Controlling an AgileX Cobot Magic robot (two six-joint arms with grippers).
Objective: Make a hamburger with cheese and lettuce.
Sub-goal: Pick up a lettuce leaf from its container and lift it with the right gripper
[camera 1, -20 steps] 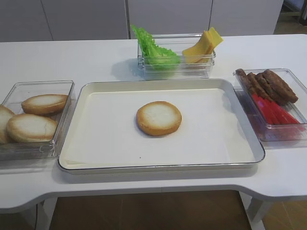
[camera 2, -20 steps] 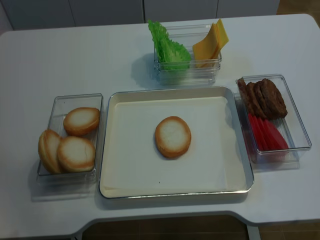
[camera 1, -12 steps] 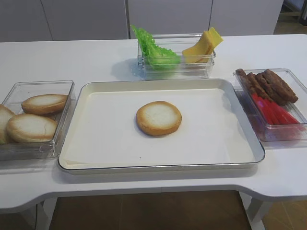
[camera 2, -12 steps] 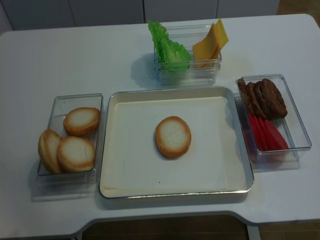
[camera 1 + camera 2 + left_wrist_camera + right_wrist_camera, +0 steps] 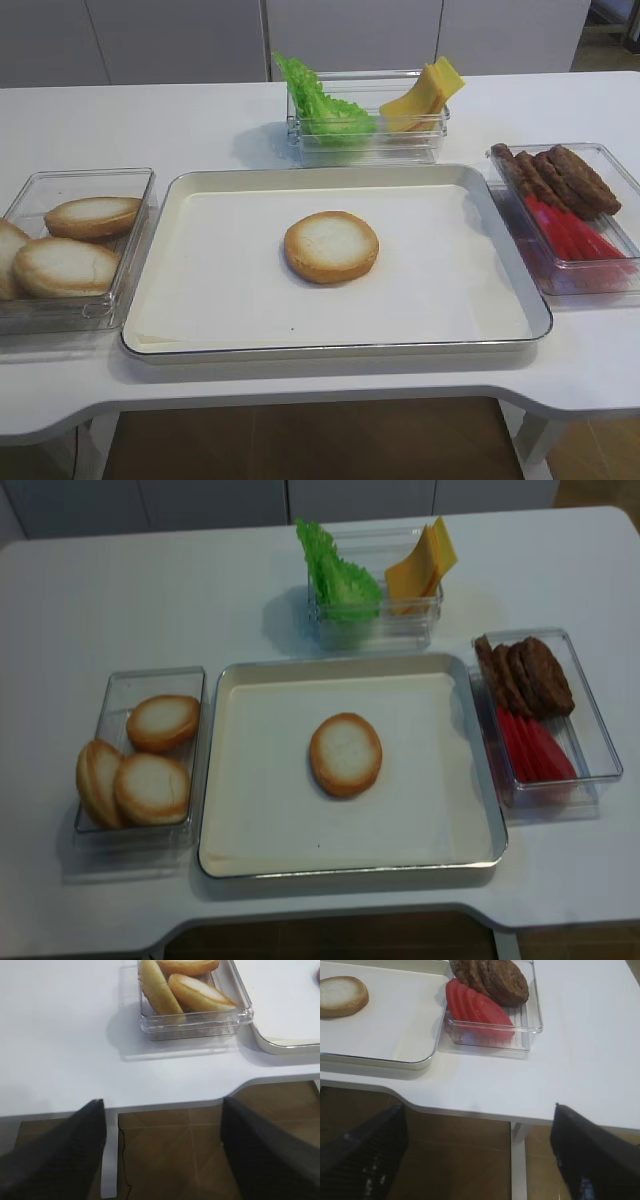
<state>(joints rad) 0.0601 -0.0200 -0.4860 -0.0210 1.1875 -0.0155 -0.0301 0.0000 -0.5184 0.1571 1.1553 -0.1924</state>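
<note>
A bun half [image 5: 331,246] lies face up in the middle of the metal tray [image 5: 160,340]; it also shows in the realsense view [image 5: 346,753] and at the right wrist view's top left [image 5: 341,995]. Green lettuce [image 5: 318,100] and yellow cheese slices [image 5: 425,92] stand in a clear box behind the tray. My right gripper [image 5: 477,1160] is open and empty, hanging in front of the table's front right edge. My left gripper [image 5: 162,1155] is open and empty, in front of the front left edge. Neither gripper shows in the exterior views.
A clear box at the left [image 5: 130,185] holds three more bun halves [image 5: 192,990]. A clear box at the right [image 5: 615,285] holds dark patties [image 5: 495,980] and red strips [image 5: 477,1007]. A table leg [image 5: 519,1165] stands below the right gripper.
</note>
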